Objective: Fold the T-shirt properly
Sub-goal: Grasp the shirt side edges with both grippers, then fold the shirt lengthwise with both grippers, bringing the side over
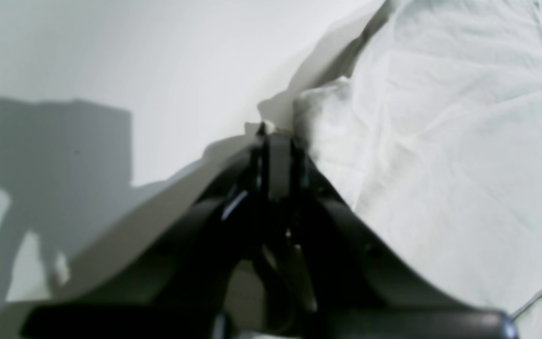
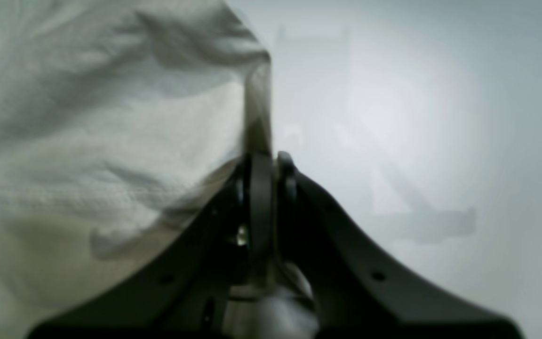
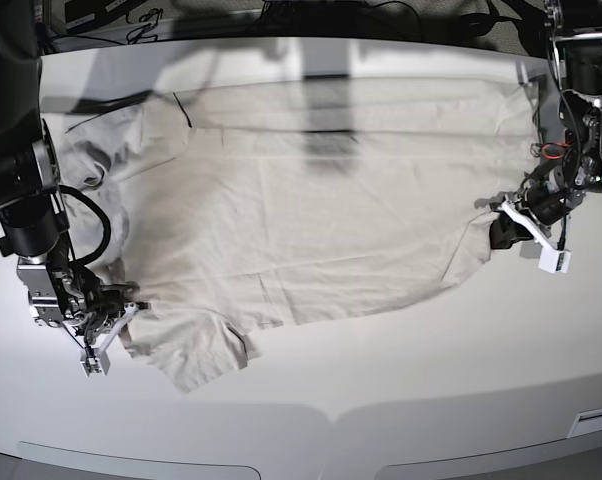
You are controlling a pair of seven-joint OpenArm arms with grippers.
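Spread mostly flat across the white bench (image 3: 401, 380), the T-shirt (image 3: 301, 220), filling the centre and upper part of the base view, near edge rumpled. Pinched shut on a fabric edge at right of frame, the left tool (image 3: 503, 222); cloth bunched at its tips in the wrist view (image 1: 275, 136). Closed at lower left on the sleeve edge, the right tool (image 3: 121, 312), cloth draped over one side (image 2: 266, 160). Gripped at opposite sides, probably to lift and carry both over together for a fold.
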